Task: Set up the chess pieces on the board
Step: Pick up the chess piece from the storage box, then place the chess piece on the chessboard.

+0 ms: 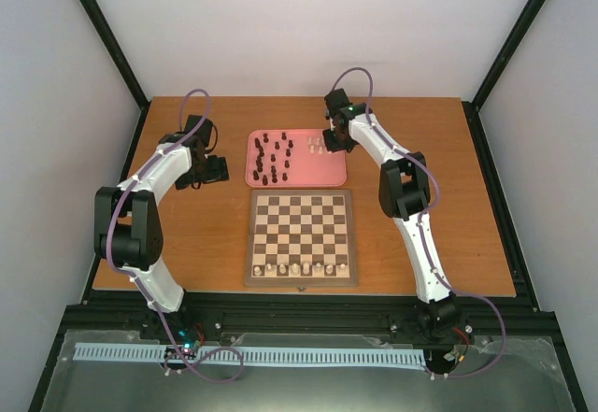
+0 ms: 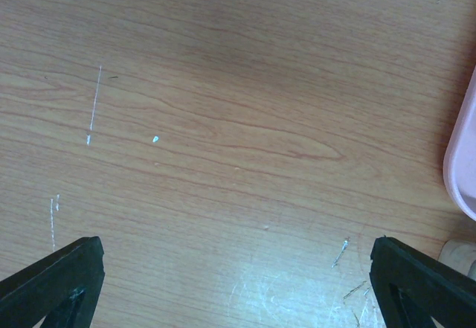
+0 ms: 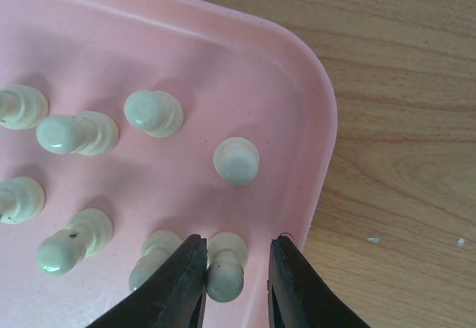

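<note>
The board (image 1: 301, 193) lies in the middle of the table, with a row of cream-white chess pieces (image 1: 299, 267) on its near rank. Dark pieces (image 1: 271, 158) and white pieces (image 1: 322, 143) stand in the pink tray (image 1: 304, 177) behind it. My right gripper (image 1: 334, 141) is over the tray's right end. In the right wrist view it (image 3: 238, 240) is open around a white pawn (image 3: 225, 268). The left finger (image 3: 182, 268) touches the pawn and the right finger stands apart from it. My left gripper (image 1: 220, 171) is open and empty over bare table, left of the tray.
Several more white pieces (image 3: 236, 159) stand close around the pawn in the tray's corner (image 3: 297, 75). The tray's rim (image 2: 462, 157) shows at the right edge of the left wrist view, beyond the right finger. Black frame rails run along the table's sides.
</note>
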Robot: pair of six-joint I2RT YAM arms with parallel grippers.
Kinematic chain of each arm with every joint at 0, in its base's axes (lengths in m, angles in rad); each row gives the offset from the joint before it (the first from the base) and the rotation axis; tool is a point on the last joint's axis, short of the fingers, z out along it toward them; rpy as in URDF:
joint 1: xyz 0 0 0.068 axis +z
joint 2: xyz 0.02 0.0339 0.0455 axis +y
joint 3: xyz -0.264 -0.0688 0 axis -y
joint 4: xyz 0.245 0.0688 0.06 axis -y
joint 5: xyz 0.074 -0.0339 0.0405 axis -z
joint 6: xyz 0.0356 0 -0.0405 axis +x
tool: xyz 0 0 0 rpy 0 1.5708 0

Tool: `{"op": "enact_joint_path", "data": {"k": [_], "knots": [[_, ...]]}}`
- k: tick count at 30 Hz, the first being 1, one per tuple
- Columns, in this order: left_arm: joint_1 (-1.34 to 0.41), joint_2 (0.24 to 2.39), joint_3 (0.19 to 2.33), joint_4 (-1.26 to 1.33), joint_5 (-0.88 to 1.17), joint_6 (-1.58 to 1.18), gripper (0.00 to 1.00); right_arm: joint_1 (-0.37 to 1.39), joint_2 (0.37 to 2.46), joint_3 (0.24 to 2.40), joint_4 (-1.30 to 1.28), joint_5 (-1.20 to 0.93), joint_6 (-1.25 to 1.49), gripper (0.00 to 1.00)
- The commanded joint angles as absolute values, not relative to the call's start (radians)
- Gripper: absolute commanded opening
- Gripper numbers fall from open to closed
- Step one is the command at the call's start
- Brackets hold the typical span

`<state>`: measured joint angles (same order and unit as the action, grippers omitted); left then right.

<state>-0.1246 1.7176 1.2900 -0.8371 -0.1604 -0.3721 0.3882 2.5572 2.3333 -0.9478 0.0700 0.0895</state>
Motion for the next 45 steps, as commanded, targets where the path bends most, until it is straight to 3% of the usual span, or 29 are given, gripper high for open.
{"op": "enact_joint_path", "data": {"k": [1, 13, 24, 36, 45], "knots": [[-0.127, 1.721, 1.328, -0.836, -0.16, -0.394, 1.0, 0.379, 2.58, 2.371, -0.951, 0.058, 0.08, 0.23], [-0.128, 1.724, 1.328, -0.837, -0.156, -0.39, 1.0, 0.377, 2.557, 2.37, -0.968, 0.039, 0.071, 0.09], [-0.128, 1.721, 1.327, -0.827, -0.141, -0.381, 1.0, 0.38, 2.354, 2.29, -0.934, 0.042, 0.095, 0.07], [-0.128, 1.696, 1.328, -0.818, -0.133, -0.382, 1.0, 0.548, 1.826, 1.551, -0.864, 0.081, 0.24, 0.06], [-0.127, 1.666, 1.29, -0.795, -0.117, -0.388, 1.0, 0.739, 1.522, 1.172, -0.825, 0.132, 0.426, 0.06]]}}
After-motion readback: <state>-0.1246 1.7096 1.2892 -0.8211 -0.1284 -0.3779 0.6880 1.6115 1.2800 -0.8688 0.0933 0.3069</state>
